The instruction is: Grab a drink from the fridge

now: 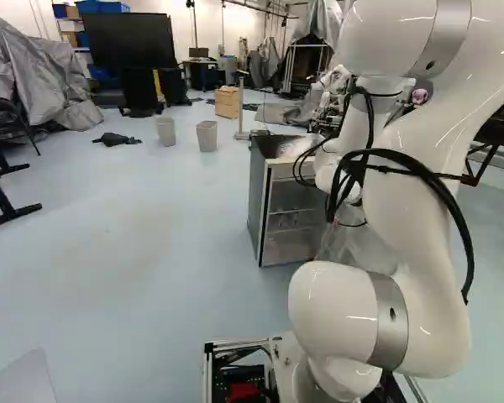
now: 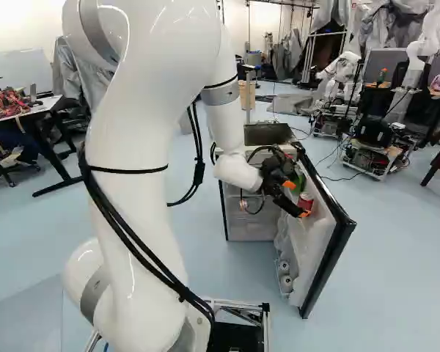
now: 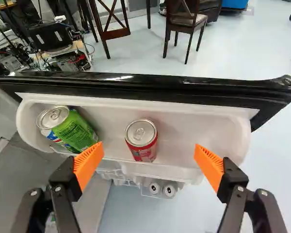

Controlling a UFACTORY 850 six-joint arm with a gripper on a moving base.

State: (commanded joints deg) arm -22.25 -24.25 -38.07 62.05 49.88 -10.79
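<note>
The two fingers of the black gripper stand wide apart, their ribbed orange pads facing each other with nothing clamped. In the wrist view, the red soda can with a silver top shows between the pads and slightly ahead, touching neither; it stands in the white plastic door shelf. Beside it, near one finger, a green soda can leans in the shelf's end; the blue-and-white patch under it may belong to a further can, though too little shows to be sure. Lower on the door, two round silvery can ends sit side by side in a rack. The black-edged fridge door hangs open from the grey fridge cabinet. Farther out stands a dark wooden chair.
</note>
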